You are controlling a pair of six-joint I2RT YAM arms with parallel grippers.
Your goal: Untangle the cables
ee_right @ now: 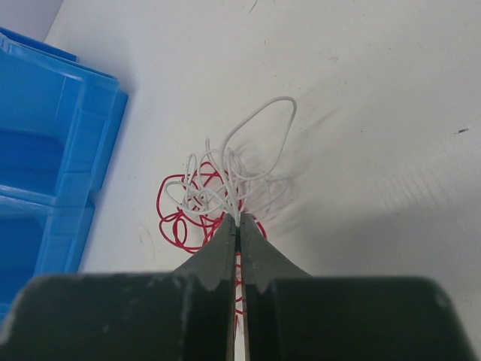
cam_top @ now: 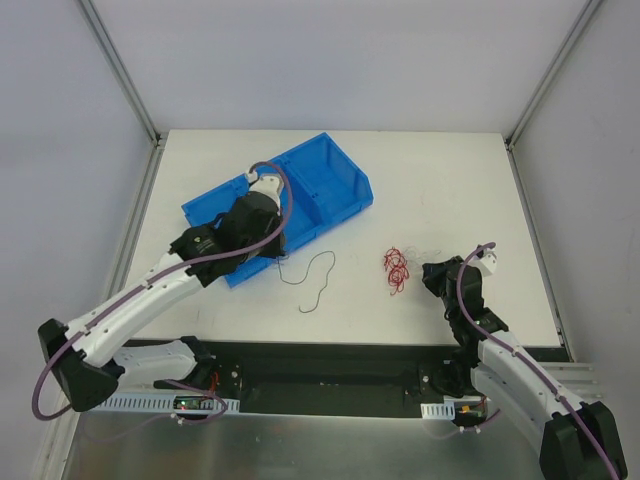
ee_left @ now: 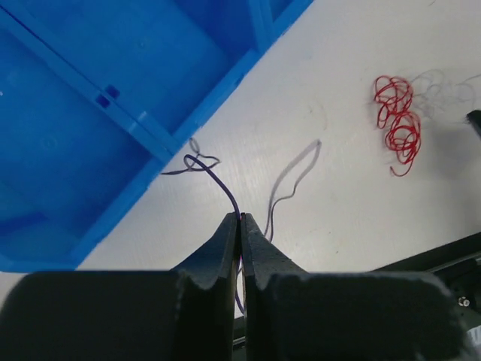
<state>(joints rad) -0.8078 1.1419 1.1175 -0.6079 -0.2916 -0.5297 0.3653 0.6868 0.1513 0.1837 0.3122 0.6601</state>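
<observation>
My left gripper (ee_left: 240, 219) is shut on a thin black wire (ee_left: 218, 180). The wire curls into a small knot just beside the blue bin's wall. In the top view the black wire (cam_top: 318, 280) trails over the table right of my left gripper (cam_top: 278, 258). My right gripper (ee_right: 239, 219) is shut on a white wire (ee_right: 259, 120). Its loops rise above the table and overlap a red coil (ee_right: 176, 222). The red coil (cam_top: 396, 268) lies on the table just left of my right gripper (cam_top: 433, 275) and also shows in the left wrist view (ee_left: 397, 124).
A blue divided bin (cam_top: 320, 190) stands at the back left of the white table, partly under my left arm; its wall (ee_right: 68, 173) also shows left of the red coil. The table's black front edge (cam_top: 320, 350) runs along the arm bases.
</observation>
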